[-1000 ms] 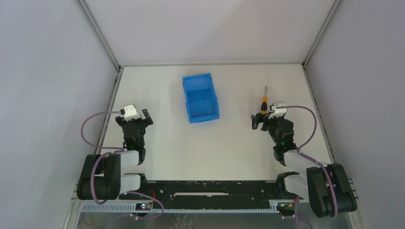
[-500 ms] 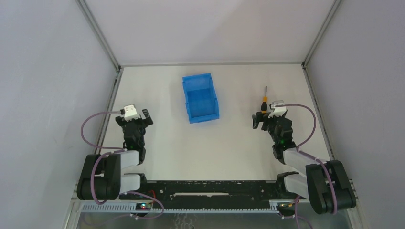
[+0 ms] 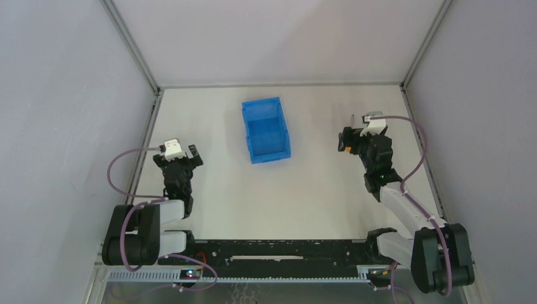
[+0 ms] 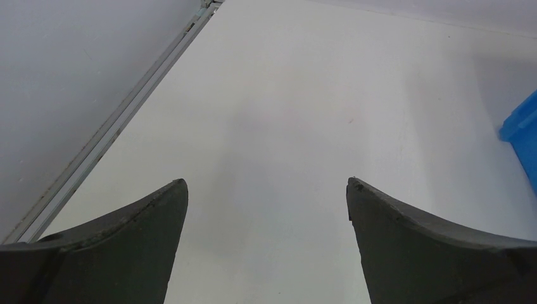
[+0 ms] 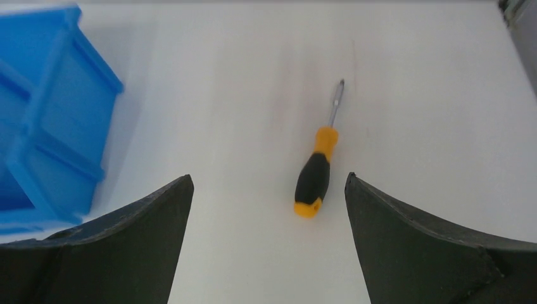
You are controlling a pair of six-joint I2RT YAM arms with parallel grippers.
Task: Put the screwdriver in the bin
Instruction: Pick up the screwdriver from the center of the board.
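Note:
The screwdriver (image 5: 315,180) lies flat on the white table, its orange-yellow and black handle towards me and its thin shaft pointing away. In the top view only its shaft (image 3: 352,120) shows beyond my right gripper (image 3: 356,137). My right gripper (image 5: 268,177) is open and empty above the table, the handle's end just ahead between the fingertips, nearer the right one. The blue bin (image 3: 266,132) stands empty to the left, and its corner shows in the right wrist view (image 5: 44,126). My left gripper (image 3: 180,161) is open and empty in the left wrist view (image 4: 266,180).
Grey enclosure walls and metal rails (image 3: 154,95) border the table on the left, back and right. A corner of the bin (image 4: 522,126) shows at the right edge of the left wrist view.
My right gripper has moved away from the arm bases and now sits over the screwdriver's handle, hiding it in the top view. The left arm, bin and screwdriver have not moved.

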